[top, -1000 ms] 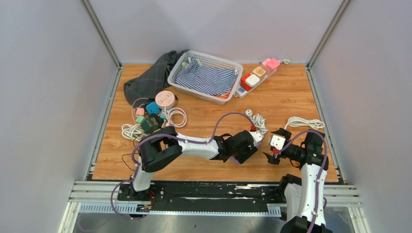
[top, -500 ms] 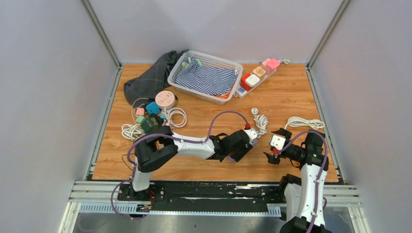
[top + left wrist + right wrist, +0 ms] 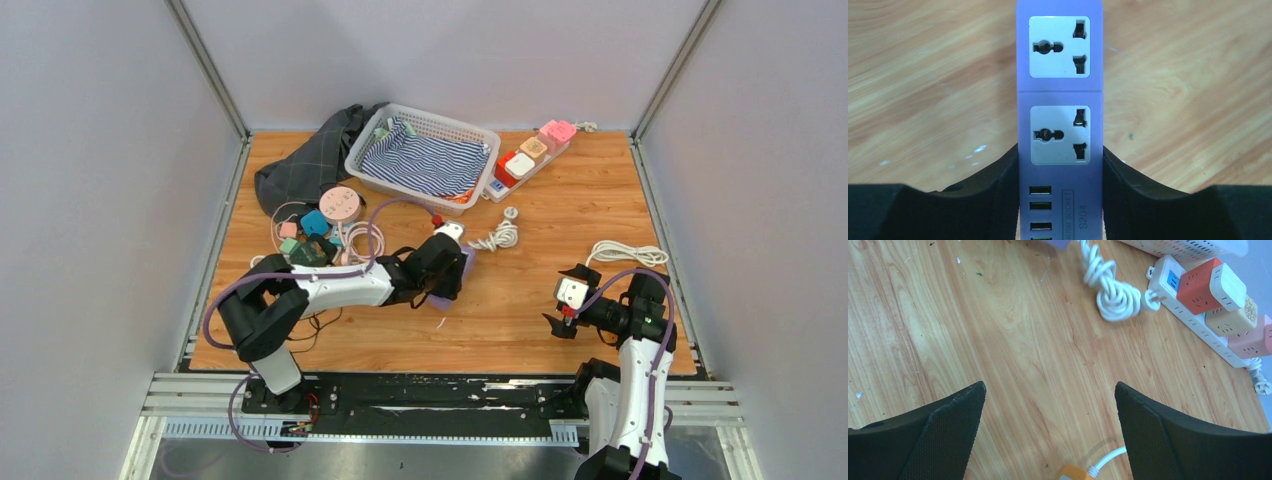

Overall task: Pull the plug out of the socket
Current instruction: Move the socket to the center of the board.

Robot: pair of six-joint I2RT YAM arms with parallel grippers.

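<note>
We read "USB SOCKET S204" on the purple power strip point(image 3: 1060, 95), which our left gripper point(image 3: 1060, 155) pinched by its sides near the middle of the table point(image 3: 600, 200); our right gripper point(image 3: 1048, 405) stood spread wide.

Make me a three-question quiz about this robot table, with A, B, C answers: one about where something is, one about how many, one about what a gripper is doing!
1. Where on the table is the basket? A. Near edge. B. Right edge. C. Far edge.
2. How many big outlets show on the purple power strip? A. One. B. Two. C. Five.
3. What is the right gripper doing? A. Open, holding nothing. B. Shut on a cable. C. Shut on the basket.

Answers: 1 C, it sits at the back of the table; 2 B, the left wrist view shows two, both with nothing plugged in; 3 A, its fingers stand wide apart with nothing clamped between them.
</note>
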